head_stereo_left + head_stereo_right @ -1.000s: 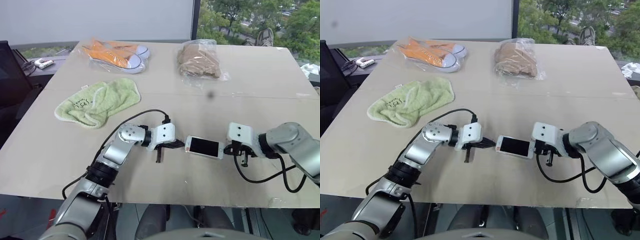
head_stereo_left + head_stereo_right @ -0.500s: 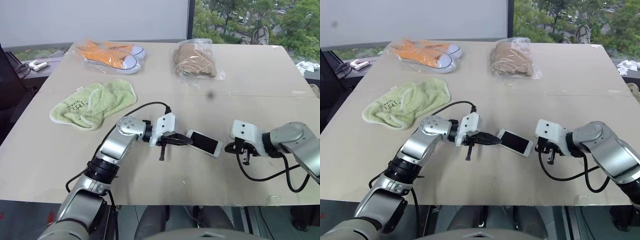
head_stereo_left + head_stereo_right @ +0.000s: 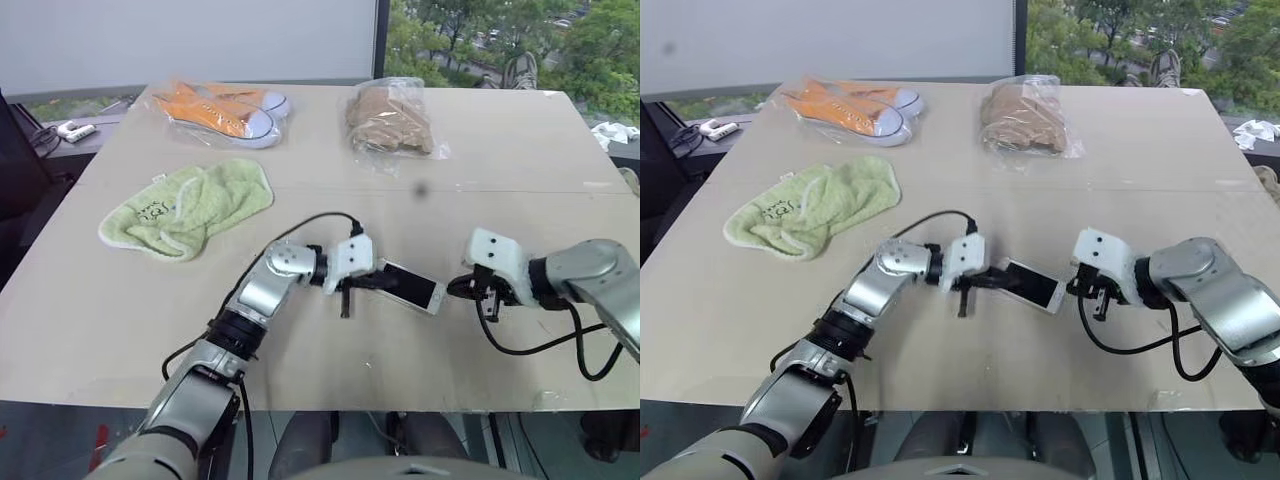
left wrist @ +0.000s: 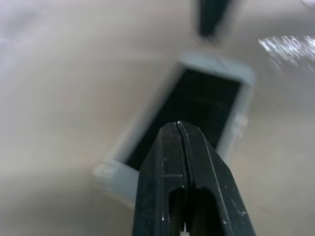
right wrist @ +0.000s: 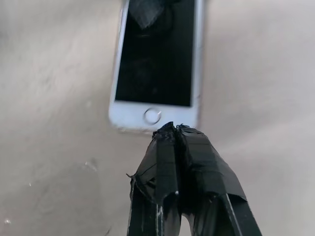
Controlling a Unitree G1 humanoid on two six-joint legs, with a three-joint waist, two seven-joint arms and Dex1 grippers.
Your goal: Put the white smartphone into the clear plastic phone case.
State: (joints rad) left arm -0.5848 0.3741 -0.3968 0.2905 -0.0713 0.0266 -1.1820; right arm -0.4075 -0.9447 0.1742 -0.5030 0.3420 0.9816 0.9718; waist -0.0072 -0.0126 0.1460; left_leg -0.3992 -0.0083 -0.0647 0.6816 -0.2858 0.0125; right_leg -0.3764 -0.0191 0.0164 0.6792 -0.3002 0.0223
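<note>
Green towel [image 3: 190,208] with dark embroidered writing too small to read, far left on the table [image 3: 100,300]; bagged orange sneakers [image 3: 225,108] and bagged brown cloth [image 3: 390,120] at the far edge. White smartphone [image 3: 410,285], screen up, no legible branding, lies centre front between the grippers. Left gripper [image 3: 385,283] fingers pressed together over the phone's near end; right gripper [image 3: 456,288] likewise closed, empty, tips at the home-button end.

The table [image 3: 120,300] is seen from above and forward by both head views; the white smartphone [image 5: 156,64] is viewed closely from opposite ends by the wrist cameras.
</note>
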